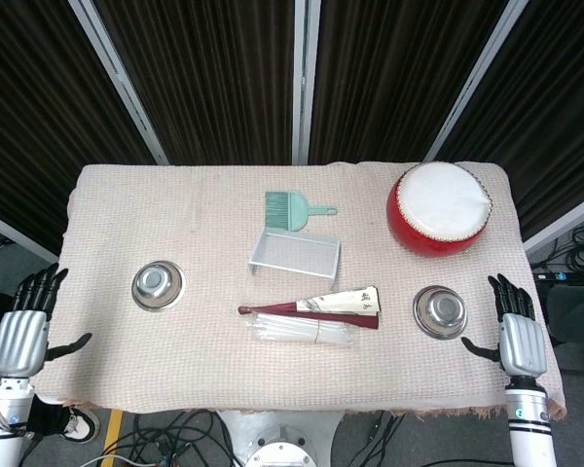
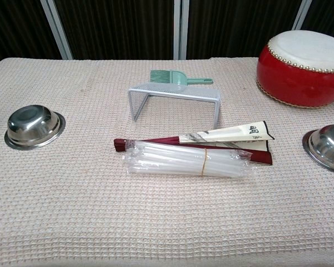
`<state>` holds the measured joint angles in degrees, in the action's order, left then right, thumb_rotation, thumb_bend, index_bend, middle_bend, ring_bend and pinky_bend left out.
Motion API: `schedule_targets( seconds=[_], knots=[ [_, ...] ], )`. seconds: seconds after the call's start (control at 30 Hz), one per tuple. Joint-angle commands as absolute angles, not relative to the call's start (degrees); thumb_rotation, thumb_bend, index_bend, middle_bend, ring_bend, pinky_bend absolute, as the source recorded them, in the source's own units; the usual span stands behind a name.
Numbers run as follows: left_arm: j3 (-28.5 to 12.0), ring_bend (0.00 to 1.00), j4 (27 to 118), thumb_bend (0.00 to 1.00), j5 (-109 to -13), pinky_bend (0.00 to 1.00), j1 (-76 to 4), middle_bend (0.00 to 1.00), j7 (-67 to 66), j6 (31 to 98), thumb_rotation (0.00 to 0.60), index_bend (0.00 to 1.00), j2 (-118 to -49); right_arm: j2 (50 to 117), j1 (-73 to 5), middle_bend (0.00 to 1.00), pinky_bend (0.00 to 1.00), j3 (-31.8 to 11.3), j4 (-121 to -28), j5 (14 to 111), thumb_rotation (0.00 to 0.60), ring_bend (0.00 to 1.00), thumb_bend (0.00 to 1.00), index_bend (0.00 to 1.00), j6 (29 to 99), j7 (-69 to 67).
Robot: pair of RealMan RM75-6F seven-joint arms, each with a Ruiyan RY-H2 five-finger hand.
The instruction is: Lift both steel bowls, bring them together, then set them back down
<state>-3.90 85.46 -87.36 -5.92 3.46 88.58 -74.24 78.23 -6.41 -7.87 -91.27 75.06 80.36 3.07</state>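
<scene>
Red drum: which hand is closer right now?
Right. The right hand sits open at the table edge just below and right of the red drum; the left hand is off the far opposite edge.

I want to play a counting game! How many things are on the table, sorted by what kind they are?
Steel bowls: 2, left bowl and right bowl
Red drum: 1
Green brush: 1
Wire rack: 1
Folded fan: 1
Bundle of clear straws: 1
Total: 7
</scene>
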Motion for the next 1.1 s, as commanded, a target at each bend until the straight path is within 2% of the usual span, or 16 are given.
schedule_targets(
  seconds=[0.03,0.27,0.5,0.63,0.73,0.93,1.1],
  knots=[
    [-4.1,0.00,85.7,0.00,-87.1,0.07,-6.2,0.00,3.3,88.1,0.600,0.00,-74.2,78.1,-6.5,0.00,0.00,-7.8,-91.3,75.0,0.600,0.00,0.00,0.00,80.1,3.1],
    [-5.3,0.00,87.1,0.00,-86.2,0.07,-10.3,0.00,0.2,81.9,0.600,0.00,-72.1,75.9,-7.8,0.00,0.00,-7.7,-92.6,73.3,0.600,0.00,0.00,0.00,76.9,6.0],
    [-7.8,0.00,84.3,0.00,-81.0,0.07,-20.7,0.00,-1.9,64.2,0.600,0.00,-71.4,75.4,-11.3,0.00,0.00,-8.8,-93.4,65.9,0.600,0.00,0.00,0.00,70.0,13.4],
    [-8.6,0.00,80.8,0.00,-76.9,0.07,-26.6,0.00,-2.3,53.6,0.600,0.00,-73.7,76.6,-13.1,0.00,0.00,-9.6,-92.7,60.9,0.600,0.00,0.00,0.00,67.2,16.4],
    [-8.4,0.00,78.1,0.00,-75.0,0.07,-29.6,0.00,-2.4,48.2,0.600,0.00,-76.0,77.1,-14.5,0.00,0.00,-9.8,-92.1,57.1,0.600,0.00,0.00,0.00,64.8,18.9],
    [-7.6,0.00,71.2,0.00,-72.1,0.07,-34.6,0.00,-3.1,40.1,0.600,0.00,-81.5,77.8,-16.8,0.00,0.00,-9.8,-91.5,50.9,0.600,0.00,0.00,0.00,61.9,22.7],
    [-8.0,0.00,66.0,0.00,-70.5,0.07,-37.0,0.00,-1.0,36.8,0.600,0.01,-84.5,78.7,-18.4,0.00,0.00,-10.0,-90.0,47.7,0.600,0.00,0.00,0.00,60.2,23.7]
  ],
)
